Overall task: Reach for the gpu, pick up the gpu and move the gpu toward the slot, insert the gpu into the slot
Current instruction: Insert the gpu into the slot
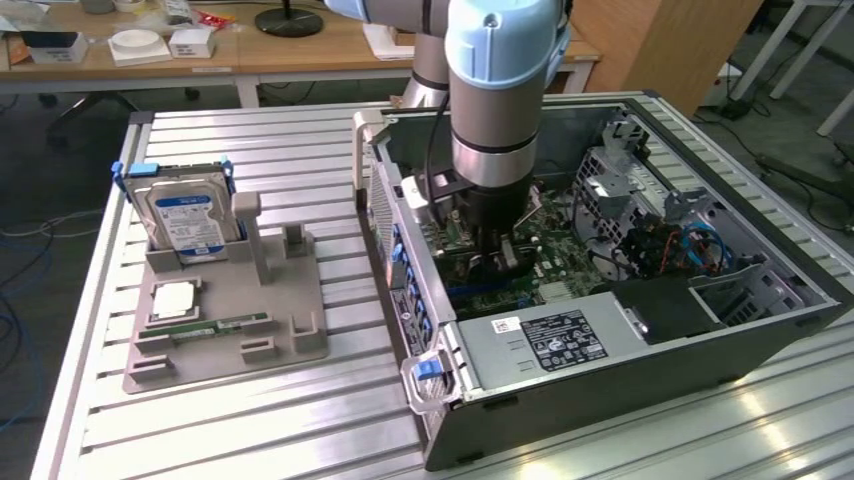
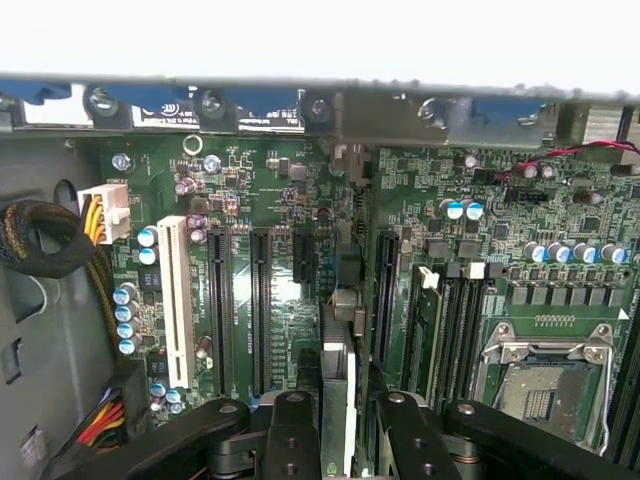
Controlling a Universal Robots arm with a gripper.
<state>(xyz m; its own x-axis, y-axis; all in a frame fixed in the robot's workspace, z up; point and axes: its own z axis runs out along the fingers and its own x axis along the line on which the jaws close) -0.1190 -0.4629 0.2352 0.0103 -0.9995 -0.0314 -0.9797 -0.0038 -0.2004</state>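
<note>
My gripper (image 2: 340,425) is deep inside the open computer case (image 1: 747,340), shut on the gpu (image 2: 338,350). In the wrist view the gpu is a thin card seen edge-on between the two black fingers (image 2: 292,420), its metal end reaching toward the case's rear wall. It stands over the green motherboard (image 2: 290,190), parallel to the long black slots (image 2: 259,310), between a short black connector (image 2: 303,255) and another long black slot (image 2: 386,300). The card hides the connector directly under its edge. In the exterior view the gripper (image 1: 487,255) hangs low over the board.
The silver processor socket (image 2: 545,375) and memory slots (image 2: 450,320) lie beside the card. A sleeved cable bundle (image 2: 45,240) and the white slot (image 2: 175,300) are on the other side. Outside the case, a hard drive (image 1: 187,222) stands in a grey fixture (image 1: 234,330).
</note>
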